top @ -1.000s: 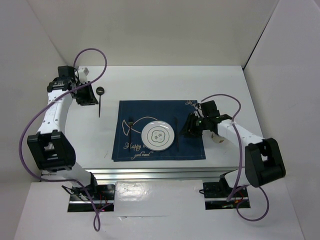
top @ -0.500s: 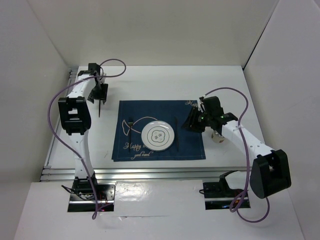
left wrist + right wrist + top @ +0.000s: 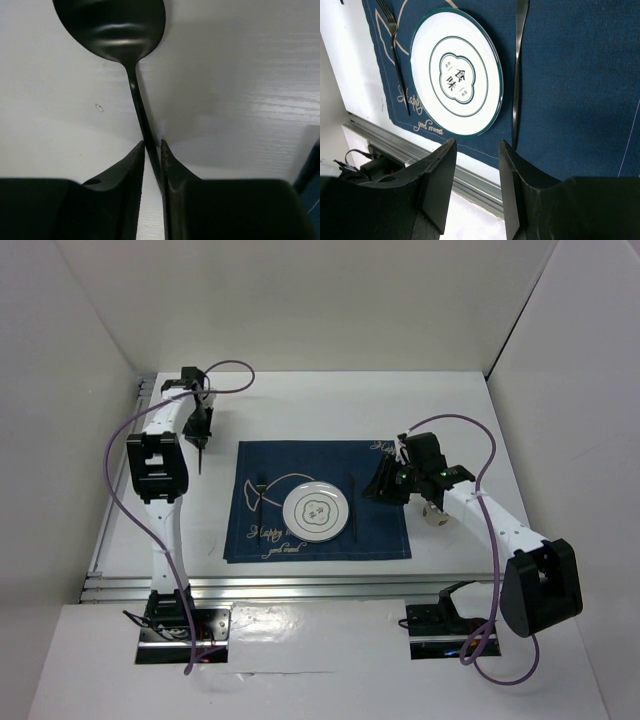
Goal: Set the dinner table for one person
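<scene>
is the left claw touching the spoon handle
Touching. In the left wrist view the left claw has both fingers around the thin handle of the black spoon, still closing on it, over the white table.

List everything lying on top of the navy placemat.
On the placemat: a white plate, a fork left of it, a dark knife right of it. What lies beneath the plate is covered.

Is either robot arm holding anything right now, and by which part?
The left gripper is closing around the black spoon's handle but does not hold it yet. The right gripper holds nothing.
</scene>
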Motion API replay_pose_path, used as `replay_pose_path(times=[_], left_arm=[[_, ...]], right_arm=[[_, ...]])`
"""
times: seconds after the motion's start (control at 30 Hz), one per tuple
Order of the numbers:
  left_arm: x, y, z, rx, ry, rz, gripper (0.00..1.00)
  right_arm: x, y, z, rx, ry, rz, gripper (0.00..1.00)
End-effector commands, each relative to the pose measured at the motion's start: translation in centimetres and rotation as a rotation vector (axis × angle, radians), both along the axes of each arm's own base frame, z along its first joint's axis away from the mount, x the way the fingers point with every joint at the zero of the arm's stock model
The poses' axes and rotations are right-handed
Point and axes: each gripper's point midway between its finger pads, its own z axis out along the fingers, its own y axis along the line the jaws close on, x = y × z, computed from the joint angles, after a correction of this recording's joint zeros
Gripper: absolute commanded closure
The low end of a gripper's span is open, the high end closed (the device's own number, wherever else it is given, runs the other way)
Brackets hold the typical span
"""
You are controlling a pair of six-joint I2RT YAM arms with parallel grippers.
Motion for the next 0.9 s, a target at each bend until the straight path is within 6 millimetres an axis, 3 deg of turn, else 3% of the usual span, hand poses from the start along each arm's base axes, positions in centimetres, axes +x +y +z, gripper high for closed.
replay_pose_path(times=[0.0, 0.03, 0.07, 0.2, 0.23, 0.27, 0.37, 0.4, 0.43, 0.5, 0.53, 0.63, 0.8, 0.83, 0.87], left_arm=[[-1.9, -0.2, -5.8, -0.064, 0.159, 0.026, 0.76], [-2.2, -1.0, -6.2, -0.109, 0.181, 0.030, 0.91], [-2.9, -0.7, -6.4, -0.130, 0.216, 0.041, 1.00], [-3.8, 0.0, -6.2, -0.241, 0.210, 0.135, 1.00], [-3.8, -0.6, -5.6, -0.276, 0.196, 0.127, 1.00], [-3.4, -0.6, -3.4, -0.302, 0.147, 0.126, 1.00], [-3.7, -1.9, -0.4, -0.436, 0.073, 0.139, 1.00], [-3.5, -1.8, 2.1, -0.461, -0.006, 0.154, 1.00], [-3.3, -2.2, 3.5, -0.480, -0.048, 0.153, 1.00], [-4.0, -2.5, 5.3, -0.548, -0.110, 0.150, 1.00], [-3.8, -1.9, 8.3, -0.560, -0.197, 0.160, 1.00], [-3.7, -2.2, 12.0, -0.610, -0.303, 0.134, 1.00], [-5.2, -3.1, 14.5, -0.632, -0.350, 0.112, 1.00], [-5.7, -3.3, 14.1, -0.632, -0.351, 0.112, 1.00], [-6.1, -3.6, 14.4, -0.644, -0.359, 0.112, 1.00]], right_arm=[[1.3, 0.6, 2.4, 0.007, -0.080, 0.016, 0.53], [1.3, 0.6, 2.4, 0.007, -0.080, 0.016, 0.53], [1.5, 0.4, 2.6, -0.006, -0.088, 0.014, 0.53], [1.4, 0.4, 2.9, -0.003, -0.096, 0.014, 0.53], [1.3, 0.5, 2.9, 0.001, -0.101, 0.036, 0.53], [1.1, 1.0, 3.3, 0.024, -0.111, 0.065, 0.53], [0.4, 3.2, 4.0, 0.089, -0.141, 0.183, 0.53], [0.3, 3.8, 3.6, 0.094, -0.139, 0.217, 0.53], [0.0, 4.5, 3.6, 0.100, -0.145, 0.248, 0.52], [-0.6, 6.9, 4.4, 0.124, -0.179, 0.322, 0.51], [-0.8, 7.6, 4.3, 0.129, -0.185, 0.345, 0.51], [-1.8, 11.4, 5.2, 0.158, -0.249, 0.445, 0.51], [-2.5, 17.7, 5.4, 0.210, -0.308, 0.542, 0.51], [-2.0, 19.1, 6.6, 0.237, -0.330, 0.547, 0.51], [-1.5, 20.5, 5.2, 0.237, -0.304, 0.554, 0.49]])
